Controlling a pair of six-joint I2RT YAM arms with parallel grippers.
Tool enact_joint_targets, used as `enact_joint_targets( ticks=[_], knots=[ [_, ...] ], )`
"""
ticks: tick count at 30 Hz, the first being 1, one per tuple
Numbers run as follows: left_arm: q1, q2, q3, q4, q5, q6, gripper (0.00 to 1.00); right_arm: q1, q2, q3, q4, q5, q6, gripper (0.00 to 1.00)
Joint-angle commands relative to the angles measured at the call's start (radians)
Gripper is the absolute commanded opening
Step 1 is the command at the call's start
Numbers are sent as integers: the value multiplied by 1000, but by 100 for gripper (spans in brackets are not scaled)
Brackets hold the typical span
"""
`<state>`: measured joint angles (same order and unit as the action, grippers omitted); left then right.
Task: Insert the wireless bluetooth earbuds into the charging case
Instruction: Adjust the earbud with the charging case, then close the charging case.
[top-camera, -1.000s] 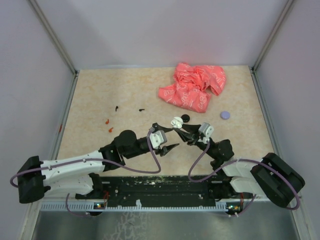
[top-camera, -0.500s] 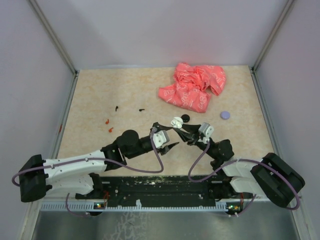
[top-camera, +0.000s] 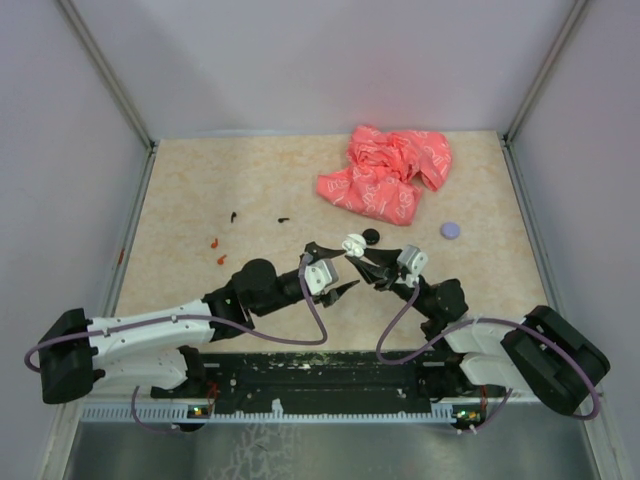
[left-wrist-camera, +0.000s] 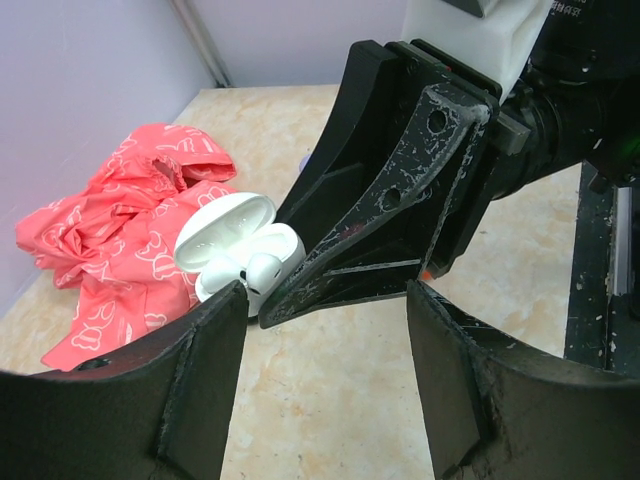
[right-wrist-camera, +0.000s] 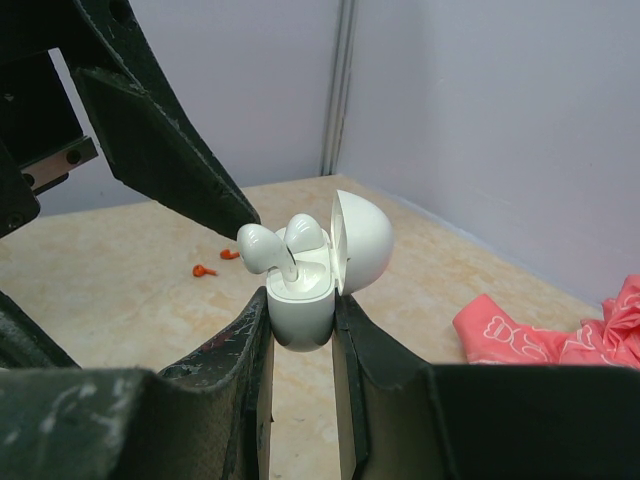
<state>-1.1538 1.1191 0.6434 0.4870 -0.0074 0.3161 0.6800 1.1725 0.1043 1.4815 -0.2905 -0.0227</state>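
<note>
Earbuds (right-wrist-camera: 262, 248): two, in the open case (right-wrist-camera: 300, 322), held up off the desk (top-camera: 200, 200). The near one sits tilted, stem likely not home. Best nudged straight down, lightly, with the case steady. Both white, glossy, smooth. Right claw (right-wrist-camera: 299, 305) clamped on the case body. Left claw (left-wrist-camera: 325, 300) apart, empty, one tip just beside the tilted earbud.

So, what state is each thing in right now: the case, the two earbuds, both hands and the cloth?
Case: lid open, held upright.
Front earbud: tilted, only partly in its slot.
Back earbud: seems seated.
Right hand: shut on the case.
Left hand: open, holding nothing.
Cloth: crumpled.
</note>
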Motion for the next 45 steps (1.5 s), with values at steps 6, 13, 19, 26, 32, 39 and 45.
enact_joint_targets(
  ticks=[6,13,19,26,32,39,45],
  knots=[
    [4,4,45,10,64,-7,63,2,-12,1,80,-9,6,0],
    [4,13,51,4,82,-14,60,1,-11,2,81,-11,7,0],
    [4,38,70,17,83,-6,60,1,-6,2,82,-16,7,0],
    [3,67,91,30,55,8,60,1,-3,3,83,-19,9,0],
    [5,54,106,16,39,-8,62,1,-4,-1,83,-16,9,0],
    [69,-2,152,-161,42,-115,70,1,-3,-11,72,-37,5,0],
    [225,-36,148,-247,319,-250,79,0,-10,-4,30,-100,-17,0]
  ],
)
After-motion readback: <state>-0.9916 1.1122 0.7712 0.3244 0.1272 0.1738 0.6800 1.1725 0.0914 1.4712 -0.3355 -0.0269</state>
